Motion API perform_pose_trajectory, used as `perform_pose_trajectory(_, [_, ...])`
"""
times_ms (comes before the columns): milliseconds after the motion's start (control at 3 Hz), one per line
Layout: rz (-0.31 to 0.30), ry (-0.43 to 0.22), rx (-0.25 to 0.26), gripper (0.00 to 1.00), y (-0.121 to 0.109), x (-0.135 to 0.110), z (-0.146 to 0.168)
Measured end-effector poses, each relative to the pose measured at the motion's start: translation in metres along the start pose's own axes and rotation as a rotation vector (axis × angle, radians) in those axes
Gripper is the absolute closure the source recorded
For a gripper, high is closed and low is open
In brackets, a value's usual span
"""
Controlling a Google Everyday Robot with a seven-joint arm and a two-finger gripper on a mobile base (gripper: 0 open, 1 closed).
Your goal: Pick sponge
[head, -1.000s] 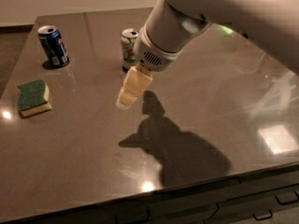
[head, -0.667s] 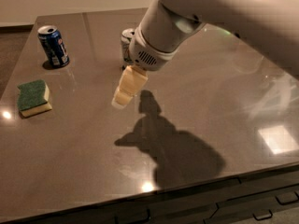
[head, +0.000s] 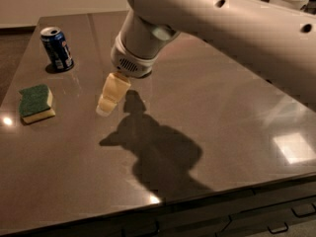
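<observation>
The sponge [head: 36,103], dark green on top with a pale yellow base, lies flat on the dark table [head: 207,132] near its left edge. My gripper [head: 109,98], with cream-yellow blocky fingers, hangs from the large white arm [head: 207,19] above the table, to the right of the sponge and apart from it. It holds nothing that I can see.
A blue soda can [head: 57,48] stands upright at the back left, behind the sponge. The arm's shadow falls across the table's middle. Drawer fronts [head: 276,216] run below the table's front edge.
The arm and gripper have moved left and nearer to the sponge. A second can behind the wrist is now hidden by the arm. The sponge and blue can have not moved.
</observation>
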State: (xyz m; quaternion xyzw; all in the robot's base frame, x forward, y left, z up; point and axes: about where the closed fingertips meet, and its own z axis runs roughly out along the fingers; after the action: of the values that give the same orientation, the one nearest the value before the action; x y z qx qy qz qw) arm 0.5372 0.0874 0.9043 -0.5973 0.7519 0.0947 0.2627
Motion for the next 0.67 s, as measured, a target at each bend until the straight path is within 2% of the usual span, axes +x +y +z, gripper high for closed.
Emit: perform_pose_trajectory(667, [-0.034,-0.03,-0.09,0.0,0.015,-0.05,0.067])
